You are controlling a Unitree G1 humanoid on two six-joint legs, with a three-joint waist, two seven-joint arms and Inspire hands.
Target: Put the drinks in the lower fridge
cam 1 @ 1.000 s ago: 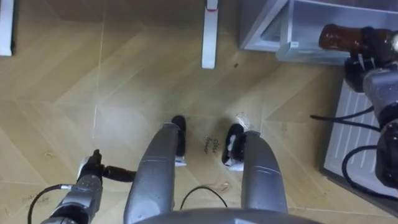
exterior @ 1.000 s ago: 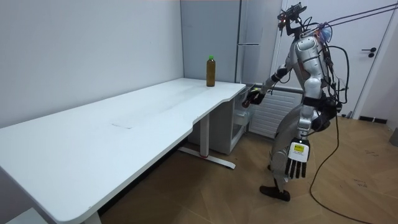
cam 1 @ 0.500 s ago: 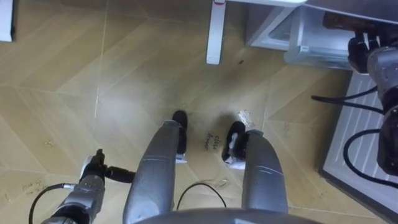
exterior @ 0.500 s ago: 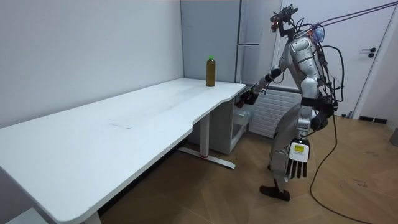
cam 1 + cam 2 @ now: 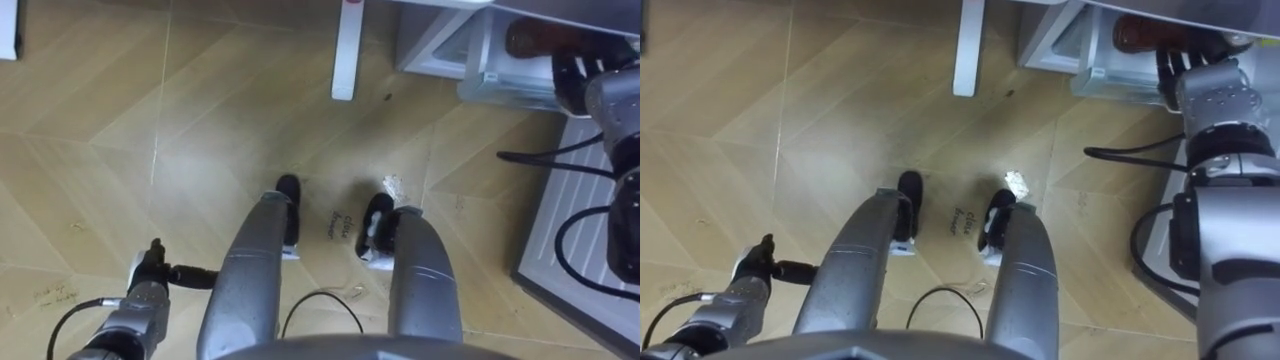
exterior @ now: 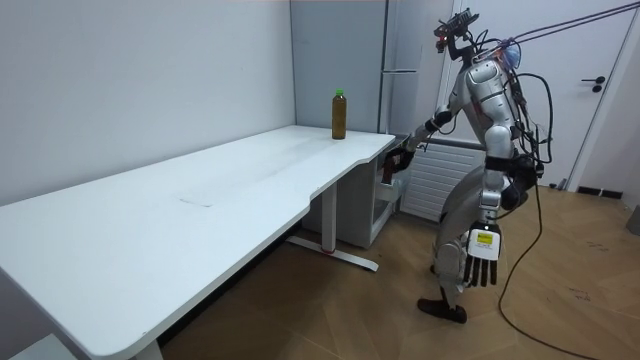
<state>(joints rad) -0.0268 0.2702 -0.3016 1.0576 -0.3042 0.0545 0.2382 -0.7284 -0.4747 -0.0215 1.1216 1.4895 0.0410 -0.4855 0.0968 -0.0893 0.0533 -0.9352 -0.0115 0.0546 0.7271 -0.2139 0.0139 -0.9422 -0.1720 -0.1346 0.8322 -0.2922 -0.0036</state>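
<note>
The robot stands on the wooden floor (image 5: 200, 130) at the far end of the long white tabletop (image 6: 200, 200), facing the tall grey fridge (image 6: 405, 40) in the room's far corner. It leans slightly forward, with its right arm stretched out toward the fridge's lower part.

In the eye views the lower compartment (image 5: 440, 45) stands open at the far right, just right of the white desk leg (image 5: 345, 50). A clear bin (image 5: 500, 85) sits at its mouth.

One drink, a brown bottle (image 5: 530, 38), lies on its side in the right hand (image 5: 585, 75), right at the opening and above the clear bin. The hand's fingers are wrapped round the bottle's right end, as far as the views show. Whether the bottle already touches a shelf cannot be told.

The other drink, a green-capped bottle (image 6: 339, 114), stands upright on the far edge of the tabletop, well apart from both hands.

The left hand (image 6: 480, 262) hangs at the robot's side near the floor, fingers straight and holding nothing.

The step in hand looks like placing the first bottle into the lower compartment. The next move calls for easing the bottle further in until it rests on a surface, then loosening the fingers and drawing the arm back without knocking the bin. After that the bottle on the tabletop needs fetching.
</note>
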